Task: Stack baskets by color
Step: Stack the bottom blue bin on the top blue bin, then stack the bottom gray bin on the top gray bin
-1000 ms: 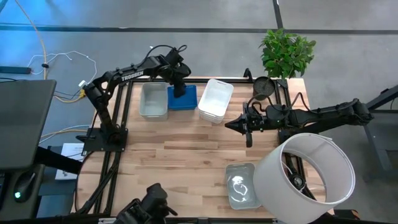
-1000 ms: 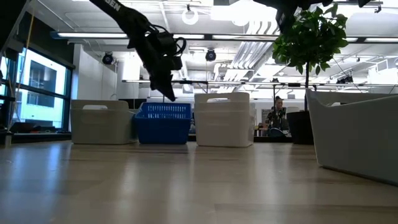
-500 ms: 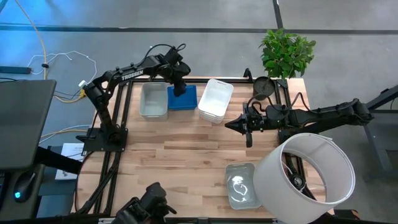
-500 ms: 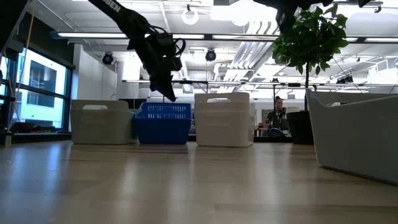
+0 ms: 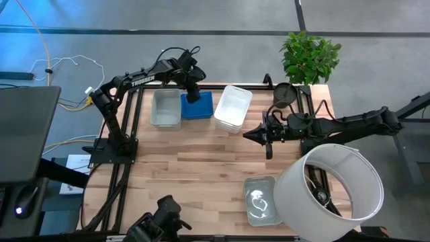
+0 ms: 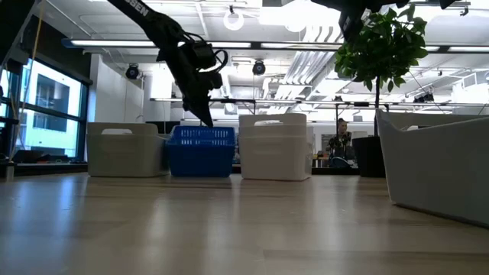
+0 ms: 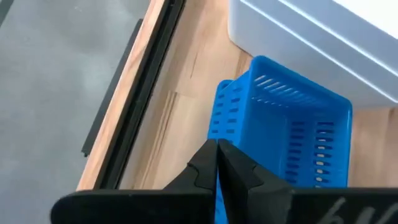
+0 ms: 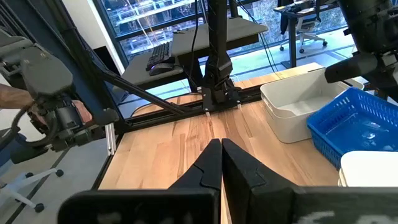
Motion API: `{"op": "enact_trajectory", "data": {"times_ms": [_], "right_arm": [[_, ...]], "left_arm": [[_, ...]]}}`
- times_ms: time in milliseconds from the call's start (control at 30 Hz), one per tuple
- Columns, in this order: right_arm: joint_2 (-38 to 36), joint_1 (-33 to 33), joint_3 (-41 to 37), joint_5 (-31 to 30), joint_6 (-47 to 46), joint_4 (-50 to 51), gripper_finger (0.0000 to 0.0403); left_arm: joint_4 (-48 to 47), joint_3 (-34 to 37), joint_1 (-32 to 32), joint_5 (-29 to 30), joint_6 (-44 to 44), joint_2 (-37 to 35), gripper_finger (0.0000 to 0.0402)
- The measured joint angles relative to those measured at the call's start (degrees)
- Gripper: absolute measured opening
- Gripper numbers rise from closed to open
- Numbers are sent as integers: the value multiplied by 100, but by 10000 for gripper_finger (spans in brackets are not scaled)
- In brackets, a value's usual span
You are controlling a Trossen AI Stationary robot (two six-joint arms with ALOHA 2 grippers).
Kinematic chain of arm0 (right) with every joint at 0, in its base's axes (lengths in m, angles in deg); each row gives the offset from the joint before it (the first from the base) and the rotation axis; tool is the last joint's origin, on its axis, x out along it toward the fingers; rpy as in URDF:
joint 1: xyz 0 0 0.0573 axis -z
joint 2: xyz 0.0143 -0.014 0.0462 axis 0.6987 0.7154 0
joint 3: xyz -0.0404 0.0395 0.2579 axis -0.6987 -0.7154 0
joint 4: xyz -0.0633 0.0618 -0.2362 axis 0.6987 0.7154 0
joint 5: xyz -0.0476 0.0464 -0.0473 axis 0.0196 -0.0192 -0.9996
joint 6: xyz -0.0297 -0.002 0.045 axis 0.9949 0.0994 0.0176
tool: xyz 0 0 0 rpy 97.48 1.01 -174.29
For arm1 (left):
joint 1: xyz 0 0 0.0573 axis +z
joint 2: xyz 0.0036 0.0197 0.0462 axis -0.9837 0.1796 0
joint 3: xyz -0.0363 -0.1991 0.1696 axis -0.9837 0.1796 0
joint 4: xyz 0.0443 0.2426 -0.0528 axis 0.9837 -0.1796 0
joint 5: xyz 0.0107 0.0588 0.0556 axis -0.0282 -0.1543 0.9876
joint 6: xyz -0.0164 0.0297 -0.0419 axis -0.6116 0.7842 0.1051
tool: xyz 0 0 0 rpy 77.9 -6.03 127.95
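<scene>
Blue basket (image 5: 197,105) stands upright, long axis left-to-right, under the left tool (image 5: 193,96), pressed together.

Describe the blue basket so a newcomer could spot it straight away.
Start at the wooden table and look along its far edge, where three baskets stand in a row. The blue perforated plastic basket is the middle one, under the shut left gripper. Its neighbours, a translucent grey basket and a white plastic basket, are pale and solid-walled.

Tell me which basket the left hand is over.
The blue perforated basket, middle of the back row. The left hand, shut, sits above it; the grey basket and white basket flank it.
</scene>
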Motion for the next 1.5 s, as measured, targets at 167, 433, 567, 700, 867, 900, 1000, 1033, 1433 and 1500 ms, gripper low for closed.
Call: {"op": "enact_trajectory", "data": {"times_ms": [167, 433, 567, 700, 867, 900, 1000, 1033, 1433, 1500], "right_arm": [[0, 0, 0, 0, -52, 0, 0], [1, -2, 0, 0, -44, 2, 0], [1, 0, 0, 0, -24, 2, 0], [0, -2, 0, 0, 2, 2, 0], [0, -2, 0, -20, 144, 1, 0], [0, 0, 0, -57, 175, 0, 0], [2, -2, 0, -193, 220, -3, 0], [0, -2, 0, -260, 254, -20, 0], [0, 0, 0, -269, 754, -667, 0], [1, 0, 0, -266, 756, -680, 0]], "left_arm": [[-149, -5, -13, -20, -132, 253, 0], [280, -9, 8, 205, -109, -107, 0], [375, -9, 26, 323, 76, -364, 0], [384, -9, -38, 313, 146, -620, 4], [570, -9, -194, 99, -100, -1280, 3], [574, -9, -232, -63, -183, -1426, 2], [784, -9, -437, -459, -640, -1917, 1], [847, -9, -525, -531, -807, -2100, 1], [1795, 359, -2649, 726, -1862, -3435, 0], [2592, 976, -3025, 1082, -2169, -3685, 0]]}}
